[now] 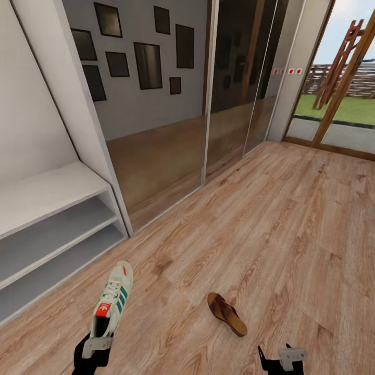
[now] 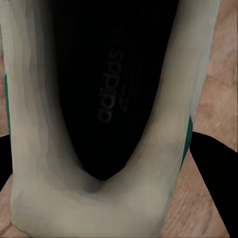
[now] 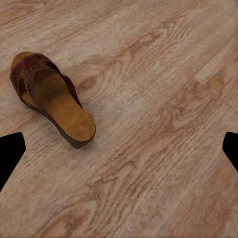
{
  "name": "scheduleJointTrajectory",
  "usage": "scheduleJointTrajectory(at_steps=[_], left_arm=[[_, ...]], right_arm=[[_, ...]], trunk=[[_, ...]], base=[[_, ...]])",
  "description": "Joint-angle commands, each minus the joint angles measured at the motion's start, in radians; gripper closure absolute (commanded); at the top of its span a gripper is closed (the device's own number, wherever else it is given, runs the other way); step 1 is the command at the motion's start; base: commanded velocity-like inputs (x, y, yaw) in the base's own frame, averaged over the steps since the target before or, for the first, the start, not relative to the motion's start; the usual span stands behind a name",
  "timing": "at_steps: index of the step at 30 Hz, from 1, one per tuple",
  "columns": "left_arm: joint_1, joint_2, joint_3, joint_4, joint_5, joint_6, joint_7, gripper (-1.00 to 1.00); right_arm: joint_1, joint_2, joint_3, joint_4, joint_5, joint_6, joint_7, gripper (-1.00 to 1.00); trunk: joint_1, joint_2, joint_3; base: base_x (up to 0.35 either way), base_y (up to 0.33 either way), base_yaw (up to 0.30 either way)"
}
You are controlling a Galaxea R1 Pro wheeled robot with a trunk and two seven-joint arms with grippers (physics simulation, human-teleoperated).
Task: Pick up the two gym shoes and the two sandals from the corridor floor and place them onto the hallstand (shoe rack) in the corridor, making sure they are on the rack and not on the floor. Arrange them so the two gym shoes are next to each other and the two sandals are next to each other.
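Left gripper (image 1: 97,345) jaws clamp a gym shoe (image 1: 112,298) by its heel, above the corridor floor (image 1: 291,219). Right gripper (image 1: 282,359) jaws wide; one sandal (image 1: 226,313) on the floor.

One gym shoe (image 1: 112,301), one sandal (image 1: 226,313), one hallstand (image 1: 52,229) with two open shelves, perhaps nine dark wall frames (image 1: 148,65).

A tall mirrored sliding wardrobe door (image 1: 156,120) runs along the left wall, reflecting a grey wall hung with a cluster of dark picture frames (image 1: 148,65). A second, darker glossy panel (image 1: 237,78) stands beside it. Past these, a white wall section (image 1: 289,78) carries two small red-and-white switches (image 1: 287,71). At the far right, a wood-framed glass door (image 1: 338,88) shows green lawn (image 1: 354,107), a fence and a leaning wooden ladder (image 1: 338,60).
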Motion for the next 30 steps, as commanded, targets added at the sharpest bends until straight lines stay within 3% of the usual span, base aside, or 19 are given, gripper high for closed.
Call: scheduleJointTrajectory(at_steps=[1,4,5,9,11,12,15,18,22,30], left_arm=[[-0.013,-0.002,0.016,-0.002,0.000,0.011,-0.034,1.00],[-0.091,-0.007,0.015,-0.011,-0.001,0.124,-0.207,1.00],[-0.129,-0.005,0.015,-0.015,-0.001,0.192,-0.309,1.00],[-0.189,0.000,0.014,-0.038,-0.003,0.288,-0.453,1.00],[-0.221,0.003,0.014,-0.062,-0.004,0.345,-0.520,1.00],[-0.246,0.005,0.014,-0.092,-0.003,0.410,-0.572,1.00],[-0.258,0.003,0.012,-0.134,-0.003,0.463,-0.607,1.00],[-0.258,-0.001,0.008,-0.199,-0.002,0.493,-0.627,1.00],[-0.258,-0.001,0.008,-0.221,-0.001,0.501,-0.633,1.00],[-0.259,0.003,0.009,-0.226,-0.001,0.504,-0.634,1.00]], right_arm=[[-0.001,0.000,-0.007,0.000,0.011,-0.003,-0.003,-1.00],[-0.001,0.000,0.007,-0.024,0.017,-0.001,-0.002,-1.00],[-0.001,0.000,0.031,-0.066,0.036,0.006,-0.002,-1.00],[-0.001,0.000,0.064,-0.145,0.070,0.056,-0.002,-1.00],[-0.001,0.000,0.073,-0.193,0.081,0.115,-0.002,-1.00],[-0.001,0.000,0.078,-0.250,0.087,0.189,-0.002,-1.00],[-0.001,0.001,0.083,-0.304,0.090,0.265,0.004,-1.00],[-0.001,-0.002,0.085,-0.333,0.095,0.318,0.087,-1.00],[-0.001,-0.004,0.084,-0.340,0.097,0.328,0.159,-1.00],[-0.001,-0.006,0.079,-0.340,0.094,0.330,0.176,-1.00]], trunk=[[0.000,0.000,-0.001],[0.000,0.000,-0.001],[0.000,0.000,-0.001],[0.000,0.000,-0.001],[0.000,0.000,-0.001],[0.000,0.000,-0.001],[0.000,0.000,-0.001],[0.000,0.000,-0.001],[0.000,0.000,-0.001],[0.000,0.000,-0.001]], base=[[0.005,0.000,0.000],[0.002,0.000,0.000],[0.000,0.000,0.000],[0.000,0.000,0.000],[0.000,0.000,0.000],[0.000,0.000,0.000],[0.000,0.000,0.000],[0.020,0.000,0.000],[0.223,0.000,0.000],[0.316,-0.027,0.000]])
